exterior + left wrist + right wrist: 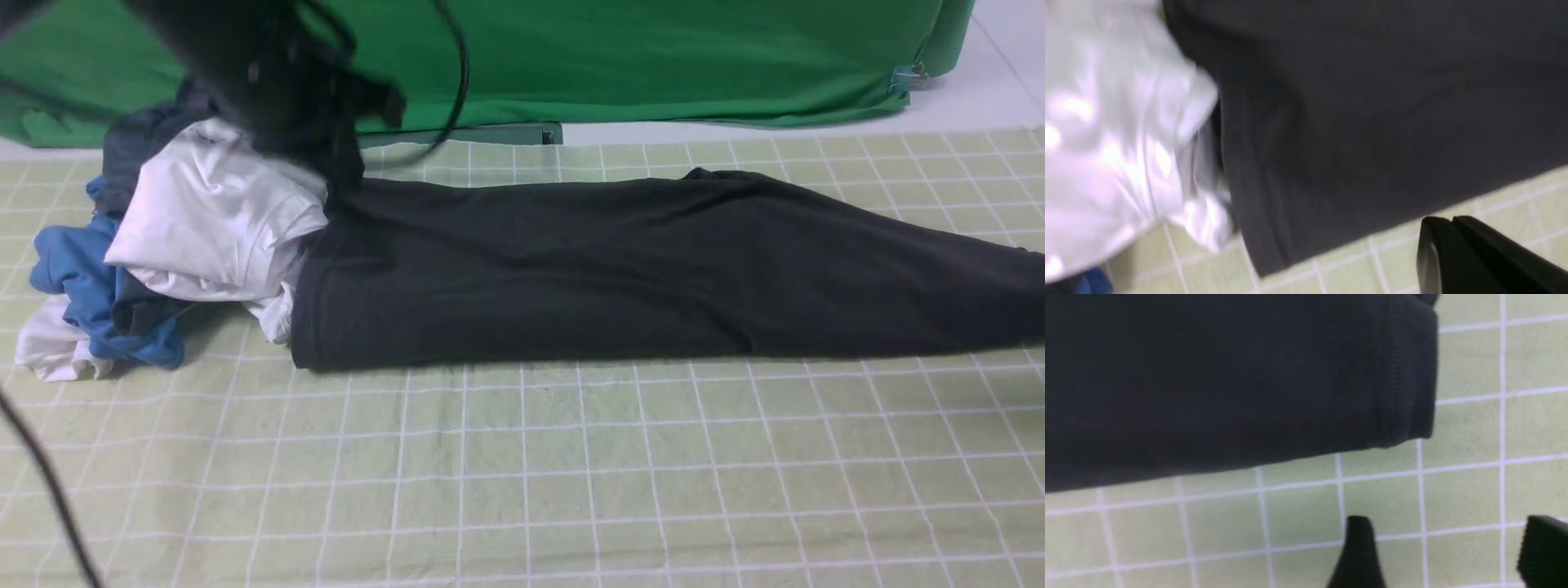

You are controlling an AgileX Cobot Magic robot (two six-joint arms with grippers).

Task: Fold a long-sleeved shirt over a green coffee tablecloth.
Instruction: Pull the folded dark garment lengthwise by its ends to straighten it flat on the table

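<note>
Front view gives us the long-sleeved shirt [612, 269] as a long black band, folded lengthwise. It lies flat across the green coffee tablecloth [522, 474], from the middle-left out past the right edge of that view. Its fabric is a matt, soft knit with shallow creases. The left end is square and the right part tapers. In the right wrist view one end finishes in a ribbed band [1408, 375]. The tablecloth is pale yellow-green, ruled in thin white squares.

The shirt's left end touches a heap of clothes: a crumpled white garment [212, 220] on top, a blue garment [77, 269] below, a grey garment [135, 147] behind. Plain deep green fabric [653, 57] hangs at the back.

We see the left claw [1451, 222] closed on nothing, above the shirt's far edge. The right claw [1447, 543] stands open and empty over bare tablecloth near the ribbed band.
</note>
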